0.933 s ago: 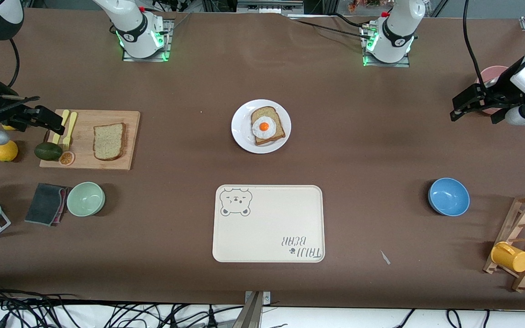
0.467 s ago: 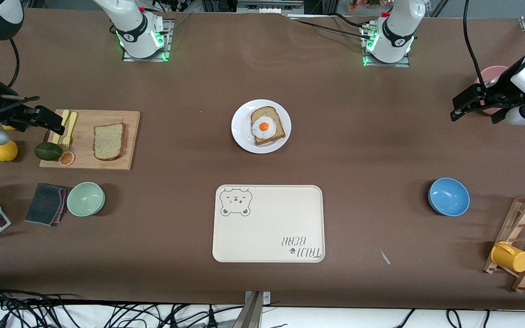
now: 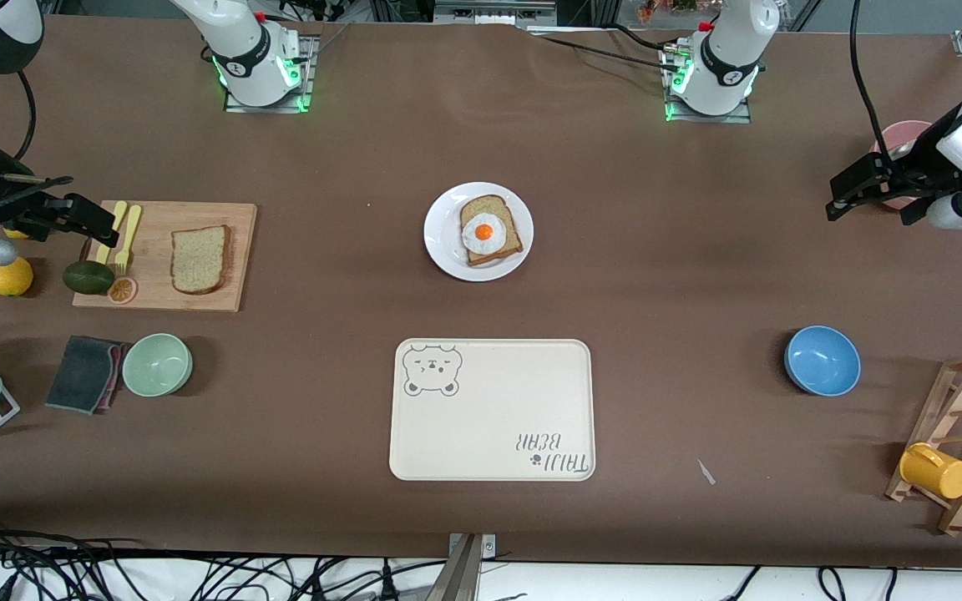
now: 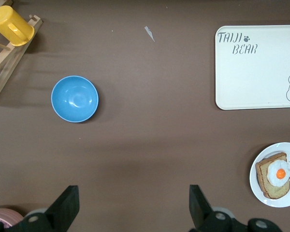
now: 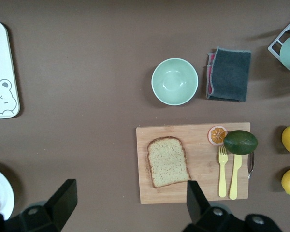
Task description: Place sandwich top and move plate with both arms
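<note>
The sandwich top (image 3: 200, 259), a plain speckled brown-crusted slice, lies on a wooden cutting board (image 3: 165, 288) toward the right arm's end of the table. It also shows in the right wrist view (image 5: 167, 161). The small white plate (image 3: 446, 238) sits mid-table and bears a bread slice with a fried egg (image 3: 489, 230). The plate also shows in the left wrist view (image 4: 257, 176). My right gripper (image 3: 84, 221) hangs open and empty over the board's outer edge (image 5: 129, 200). My left gripper (image 3: 865, 190) hangs open and empty over the left arm's end of the table (image 4: 133, 205).
The beige bear-printed tray (image 3: 492, 409) lies nearer the camera than the plate. An avocado (image 3: 88, 276), an orange slice and a yellow fork and knife share the board. A green bowl (image 3: 157, 364), grey cloth (image 3: 84, 373), blue bowl (image 3: 822, 360), wooden rack with a yellow mug (image 3: 936, 471) stand around.
</note>
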Robot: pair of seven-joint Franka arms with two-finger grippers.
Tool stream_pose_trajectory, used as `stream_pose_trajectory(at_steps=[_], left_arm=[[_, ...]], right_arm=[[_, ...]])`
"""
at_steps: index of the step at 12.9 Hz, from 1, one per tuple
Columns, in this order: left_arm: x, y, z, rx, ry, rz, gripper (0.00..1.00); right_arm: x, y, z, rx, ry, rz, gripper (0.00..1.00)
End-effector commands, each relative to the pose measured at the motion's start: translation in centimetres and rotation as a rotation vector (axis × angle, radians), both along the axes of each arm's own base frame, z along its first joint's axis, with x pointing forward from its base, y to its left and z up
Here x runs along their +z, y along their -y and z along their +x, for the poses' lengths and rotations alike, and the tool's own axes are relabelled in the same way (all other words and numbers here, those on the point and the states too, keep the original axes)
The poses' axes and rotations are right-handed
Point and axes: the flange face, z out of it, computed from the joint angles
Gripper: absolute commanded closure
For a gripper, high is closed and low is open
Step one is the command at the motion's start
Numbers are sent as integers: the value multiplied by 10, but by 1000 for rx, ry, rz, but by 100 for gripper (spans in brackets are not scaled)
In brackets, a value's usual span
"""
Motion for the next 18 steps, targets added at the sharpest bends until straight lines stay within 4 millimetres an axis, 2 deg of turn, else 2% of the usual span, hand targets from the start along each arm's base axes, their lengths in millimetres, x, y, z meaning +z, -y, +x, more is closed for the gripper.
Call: stream_pose_trajectory(at_steps=[1, 9, 13, 17, 18], left_arm=[[5, -1, 0, 3, -5, 27, 0], [4, 1, -2, -1, -24, 28, 0], [4, 1, -2, -1, -22, 29, 0], [4, 1, -2, -1, -22, 29, 0], [5, 1, -2, -1, -21, 29, 0]], right_arm=[[3, 1, -7, 2, 5, -9, 0], [8, -1, -6, 7, 14, -12, 0], [2, -3, -13, 30, -33, -19, 0], [-18, -5, -14, 35, -61, -18, 3], [-32, -2, -14, 31, -67, -17, 3]])
